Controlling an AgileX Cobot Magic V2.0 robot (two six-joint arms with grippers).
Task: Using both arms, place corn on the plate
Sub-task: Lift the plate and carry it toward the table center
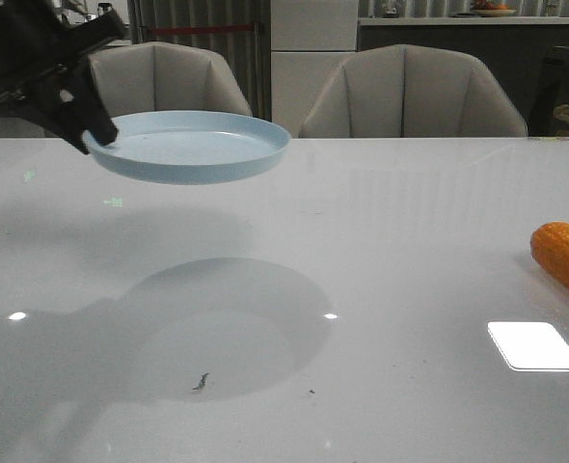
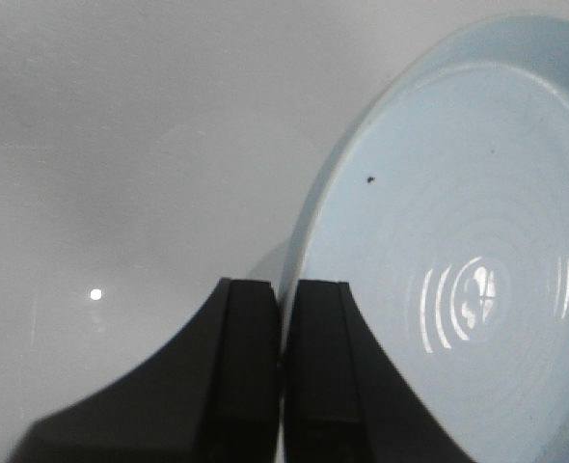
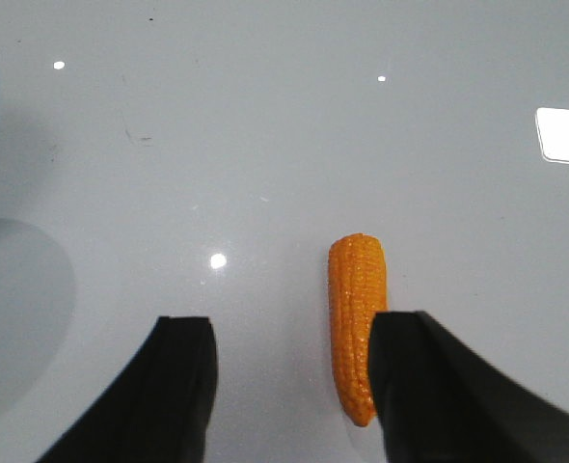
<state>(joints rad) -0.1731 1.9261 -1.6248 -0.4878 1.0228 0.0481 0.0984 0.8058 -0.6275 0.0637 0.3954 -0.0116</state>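
The pale blue plate [image 1: 193,145] hangs level in the air above the table at the left, with its shadow on the table below. My left gripper [image 1: 90,130] is shut on the plate's left rim; in the left wrist view the black fingers [image 2: 251,357] pinch the rim of the plate [image 2: 458,241]. The orange corn [image 1: 566,256] lies on the table at the far right edge. In the right wrist view my right gripper [image 3: 294,333] is open above the table, and the corn [image 3: 355,309] lies on the table well below the fingers. The right gripper is out of the front view.
A white table [image 1: 381,241] spreads across the view, with a bright light reflection [image 1: 533,345] at the front right. Two grey chairs [image 1: 410,92] stand behind the far edge. A small dark speck [image 1: 200,383] lies on the table near the front.
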